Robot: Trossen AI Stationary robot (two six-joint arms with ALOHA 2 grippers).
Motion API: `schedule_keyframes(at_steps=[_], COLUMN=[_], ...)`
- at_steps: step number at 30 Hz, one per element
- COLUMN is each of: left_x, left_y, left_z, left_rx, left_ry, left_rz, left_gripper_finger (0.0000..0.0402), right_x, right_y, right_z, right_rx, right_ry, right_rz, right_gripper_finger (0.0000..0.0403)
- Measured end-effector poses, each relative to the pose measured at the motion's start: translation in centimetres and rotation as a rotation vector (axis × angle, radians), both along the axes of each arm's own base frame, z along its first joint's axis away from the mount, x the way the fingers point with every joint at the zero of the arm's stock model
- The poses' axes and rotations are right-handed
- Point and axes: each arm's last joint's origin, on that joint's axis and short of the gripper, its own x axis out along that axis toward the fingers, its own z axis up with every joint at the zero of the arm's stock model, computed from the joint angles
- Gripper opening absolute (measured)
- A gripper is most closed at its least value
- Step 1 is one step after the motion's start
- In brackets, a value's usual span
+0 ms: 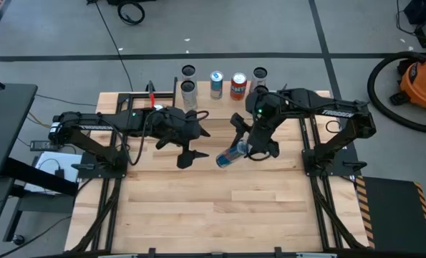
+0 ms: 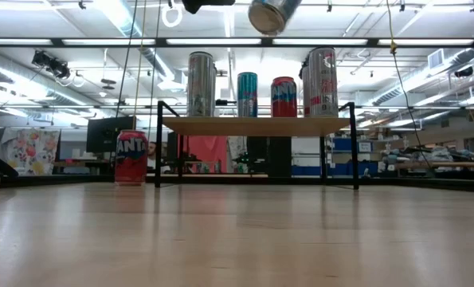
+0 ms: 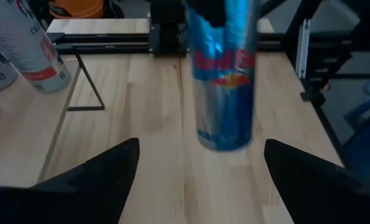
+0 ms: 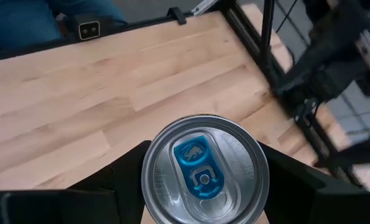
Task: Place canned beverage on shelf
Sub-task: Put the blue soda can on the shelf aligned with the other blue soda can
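Right end effector (image 1: 250, 148) is clamped on a blue and silver can (image 1: 232, 154), fingers closed against its sides just below the top rim; right wrist view looks straight onto the can's lid and blue pull tab. The can is in the air over the middle of the counter (image 1: 213, 208), tilted, touching nothing. In the low view only its bottom end shows at the upper edge, higher than the shelf (image 2: 256, 125) board.

Left end effector (image 1: 187, 154) sits just left of the can, fingers spread wide, holding nothing. It points at the can, which hangs a little beyond its fingertips in the left wrist view.

The shelf stands at the far side of the counter and carries six cans: two tall silver ones at each end, a teal can (image 2: 248, 94) and a red can (image 2: 284, 96) between them. Another red can (image 2: 131, 158) stands on the counter just left of the shelf.

Step in hand looks like handover to the left end effector: can held high but not yet over the shelf. Next move likely calls for the left end effector taking the can's bottom end from the right one, then bringing the can upright, moving it to the far side over a free patch of board, possibly the gap between the left silver cans and the teal one, then lowering and releasing without knocking the neighbours.
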Motion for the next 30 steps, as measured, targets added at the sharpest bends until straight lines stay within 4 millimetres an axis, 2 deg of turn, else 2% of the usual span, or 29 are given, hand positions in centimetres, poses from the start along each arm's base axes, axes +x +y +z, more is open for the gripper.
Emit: schedule_keyframes(at_steps=[12,30], left_x=[0.4,0.7], left_y=[0.0,-0.6], left_z=[0.3,0.4], left_rx=[-0.107,-0.237], left_ry=[-0.044,-0.043], left_rz=[0.059,-0.032], left_gripper_finger=[0.0357,0.0357], right_x=[1.2,3.0], right_y=[1.0,1.4], right_z=[0.3,-0.6], right_rx=[-0.1,-0.123], right_ry=[-0.129,-0.149], right_rz=[0.032,0.066], right_gripper_finger=[0.0252,0.0252])
